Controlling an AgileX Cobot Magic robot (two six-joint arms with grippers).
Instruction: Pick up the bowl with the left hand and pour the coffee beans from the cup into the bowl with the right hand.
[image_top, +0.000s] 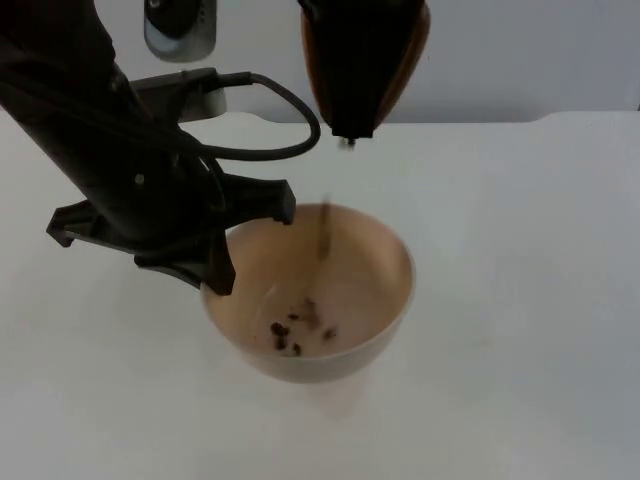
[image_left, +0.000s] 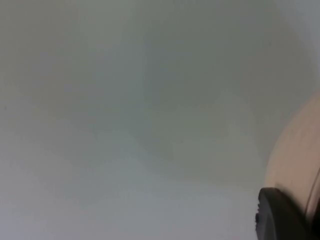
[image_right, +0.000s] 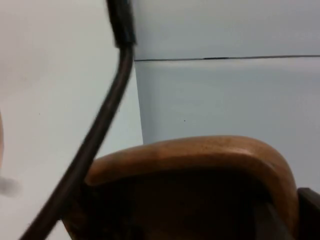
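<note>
My left claw (image_top: 245, 235) clenched the left rim of the pale round wooden bowl (image_top: 340, 300), holding it off the white bench (image_top: 520, 300). My right claw gripped the tipped brown wooden cup (image_top: 365, 60) just beyond it, so dark coffee beans (image_top: 295, 330) fell inside.

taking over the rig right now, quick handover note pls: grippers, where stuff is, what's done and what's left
Left gripper: shut on the rim of the bowl, holding it on its left side.
Right gripper: holds the brown wooden cup tipped mouth down above the bowl's far rim; its fingers can't be made out.
Coffee beans: a few lie on the bowl's bottom, and a thin blurred streak is falling from the cup into the bowl.
Done: bowl gripped, pour under way.
Left: likely finish emptying the cup, then set cup and bowl back on the white table.
</note>
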